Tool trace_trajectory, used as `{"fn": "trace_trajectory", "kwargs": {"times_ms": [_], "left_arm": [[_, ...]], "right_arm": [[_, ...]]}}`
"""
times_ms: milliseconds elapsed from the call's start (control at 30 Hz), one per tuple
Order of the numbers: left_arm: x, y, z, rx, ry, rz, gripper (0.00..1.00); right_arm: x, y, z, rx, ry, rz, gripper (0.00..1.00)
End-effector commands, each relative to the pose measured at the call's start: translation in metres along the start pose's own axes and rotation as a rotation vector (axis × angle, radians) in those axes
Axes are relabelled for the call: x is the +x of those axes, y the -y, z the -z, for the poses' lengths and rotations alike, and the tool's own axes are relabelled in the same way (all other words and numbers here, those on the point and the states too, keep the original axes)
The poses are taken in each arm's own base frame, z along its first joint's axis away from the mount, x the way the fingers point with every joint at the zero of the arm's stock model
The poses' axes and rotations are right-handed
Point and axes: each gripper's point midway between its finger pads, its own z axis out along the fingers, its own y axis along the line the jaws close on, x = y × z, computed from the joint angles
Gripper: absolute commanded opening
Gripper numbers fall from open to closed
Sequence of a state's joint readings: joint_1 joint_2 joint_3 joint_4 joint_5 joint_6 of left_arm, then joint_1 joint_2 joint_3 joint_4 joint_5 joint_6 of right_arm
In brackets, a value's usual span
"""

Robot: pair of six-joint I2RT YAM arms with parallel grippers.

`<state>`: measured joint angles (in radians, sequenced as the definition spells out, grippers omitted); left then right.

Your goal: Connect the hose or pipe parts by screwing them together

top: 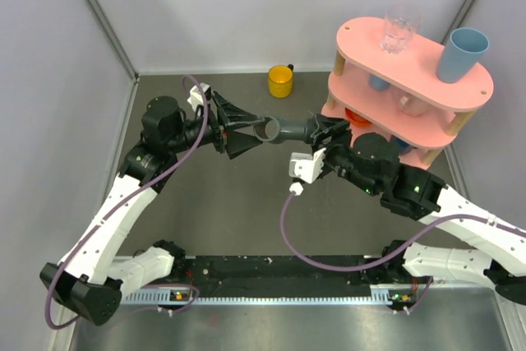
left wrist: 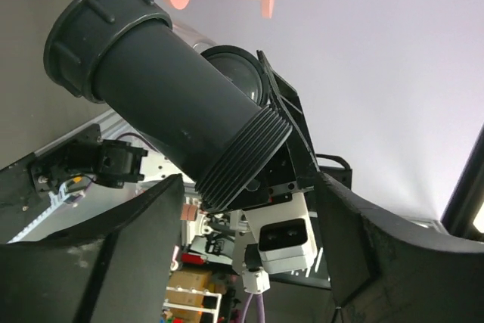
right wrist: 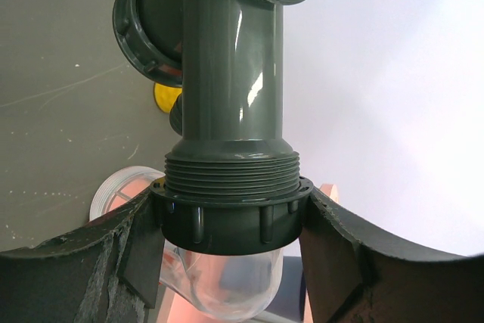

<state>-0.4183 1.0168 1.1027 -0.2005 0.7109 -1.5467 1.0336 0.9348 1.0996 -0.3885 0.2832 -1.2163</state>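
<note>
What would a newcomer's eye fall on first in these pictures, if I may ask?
The dark grey T-shaped pipe fitting held mid-table between the two arms: the right claw grips the clear piece by its collar at one end, and the left claw stands open around a threaded end. Next, the pink shelf at the back right, with a drinking glass and a blue cup on top.

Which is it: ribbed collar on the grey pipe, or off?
On: the collar encircles the pipe end, some threads showing above it.
</note>
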Motion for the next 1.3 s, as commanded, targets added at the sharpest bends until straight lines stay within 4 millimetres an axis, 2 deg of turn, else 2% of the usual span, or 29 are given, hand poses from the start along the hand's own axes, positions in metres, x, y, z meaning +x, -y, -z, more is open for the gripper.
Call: {"fn": "trace_trajectory", "kwargs": {"times_ms": [0, 100, 367, 433, 567, 700, 833, 1167, 1267], "left_arm": [[0.0, -0.005, 0.006, -0.074, 0.01, -0.107, 0.72], [-0.005, -0.021, 0.008, -0.152, 0.053, -0.134, 0.64], [-0.01, -0.045, 0.006, -0.262, 0.049, -0.198, 0.61], [-0.011, -0.05, 0.004, -0.28, 0.05, -0.214, 0.57], [-0.012, -0.056, 0.002, -0.298, 0.057, -0.253, 0.52], [-0.015, -0.066, -0.001, -0.317, 0.063, -0.313, 0.43], [-0.015, -0.07, -0.003, -0.286, 0.064, -0.365, 0.4], [-0.026, -0.079, -0.006, -0.247, 0.132, -0.521, 0.36], [-0.029, -0.08, -0.008, -0.231, 0.147, -0.56, 0.34]], "right_arm": [[-0.014, 0.039, 0.005, 0.123, 0.036, -0.041, 0.0], [-0.015, 0.04, 0.003, 0.12, 0.033, -0.047, 0.0], [-0.018, 0.044, -0.006, 0.118, 0.017, -0.09, 0.0], [-0.019, 0.05, -0.007, 0.138, 0.017, -0.116, 0.0], [-0.023, 0.06, -0.013, 0.16, 0.011, -0.177, 0.0], [-0.034, 0.063, -0.017, 0.147, 0.058, -0.265, 0.0], [-0.043, 0.059, -0.021, 0.112, 0.095, -0.365, 0.0], [-0.056, 0.072, -0.009, 0.038, 0.228, -0.652, 0.0], [-0.06, 0.071, -0.007, 0.004, 0.263, -0.719, 0.0]]}}
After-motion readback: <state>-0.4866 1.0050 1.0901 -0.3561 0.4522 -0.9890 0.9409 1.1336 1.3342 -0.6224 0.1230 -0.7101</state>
